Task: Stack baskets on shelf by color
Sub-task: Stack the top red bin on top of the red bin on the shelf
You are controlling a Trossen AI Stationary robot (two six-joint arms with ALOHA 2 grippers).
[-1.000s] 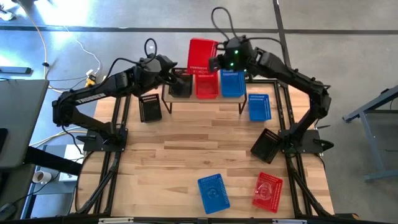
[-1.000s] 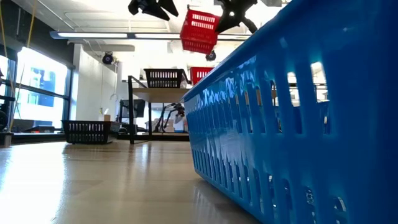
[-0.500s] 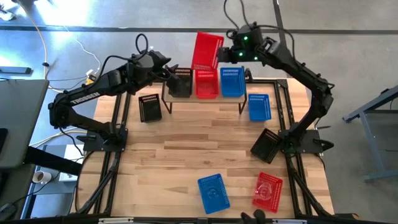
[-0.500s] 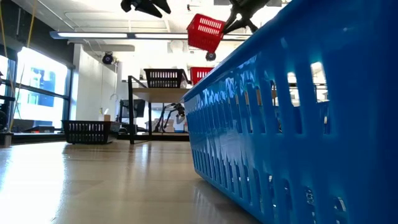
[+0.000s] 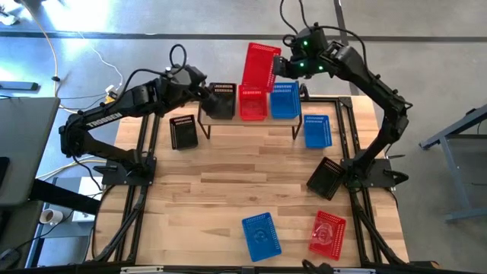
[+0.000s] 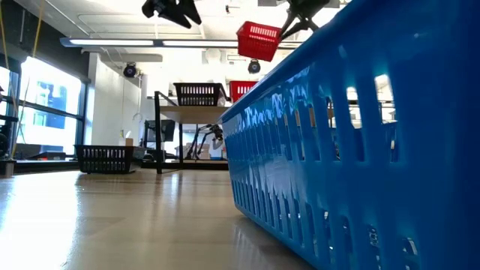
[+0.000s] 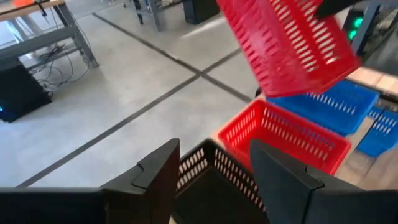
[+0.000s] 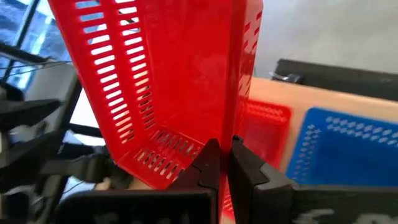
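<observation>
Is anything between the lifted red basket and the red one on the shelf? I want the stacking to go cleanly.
Nothing visible. The right end effector holds the red perforated plastic basket tilted above the shelf's far edge; the red basket on the wooden shelf lies open below. The left end effector hovers open over the neighbouring black basket.

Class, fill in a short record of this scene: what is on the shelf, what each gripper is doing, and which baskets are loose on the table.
shelf: black basket, red basket, blue basket
right gripper: shut on lifted red basket, above the shelf
left gripper: open, at the black basket
table: two black, two blue, one red basket
</observation>
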